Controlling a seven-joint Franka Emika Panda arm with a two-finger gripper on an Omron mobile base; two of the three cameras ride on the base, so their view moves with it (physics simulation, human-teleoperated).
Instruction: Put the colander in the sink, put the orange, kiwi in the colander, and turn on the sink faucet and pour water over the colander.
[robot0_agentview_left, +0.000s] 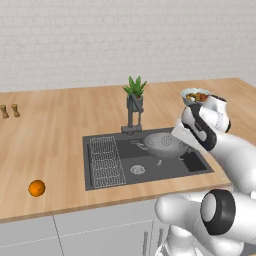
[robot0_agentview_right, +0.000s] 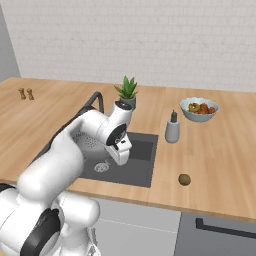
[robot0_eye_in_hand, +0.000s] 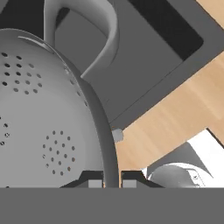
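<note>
The grey perforated colander (robot0_agentview_left: 164, 144) hangs low over the right half of the dark sink (robot0_agentview_left: 150, 171). My gripper (robot0_eye_in_hand: 112, 180) is shut on its rim, one tip on each side of the metal wall (robot0_eye_in_hand: 65, 131). A loop handle (robot0_eye_in_hand: 103, 30) curves up just beyond the fingers. The arm hides most of the colander (robot0_agentview_right: 88, 140) in the right base view. An orange (robot0_agentview_left: 36, 188) lies on the counter far left of the sink, near the front edge. To the right of the sink (robot0_agentview_right: 136, 169) lies a kiwi (robot0_agentview_right: 184, 179). The dark faucet (robot0_agentview_left: 133, 116) stands behind the basin.
A wire rack (robot0_agentview_left: 106, 161) covers the basin's left side, with the drain (robot0_agentview_left: 137, 169) beside it. A potted plant (robot0_agentview_left: 135, 90) stands behind the faucet. A fruit bowl (robot0_agentview_right: 199, 109) and a soap dispenser (robot0_agentview_right: 172, 128) sit at the right. Two small shakers (robot0_agentview_left: 10, 111) stand far left.
</note>
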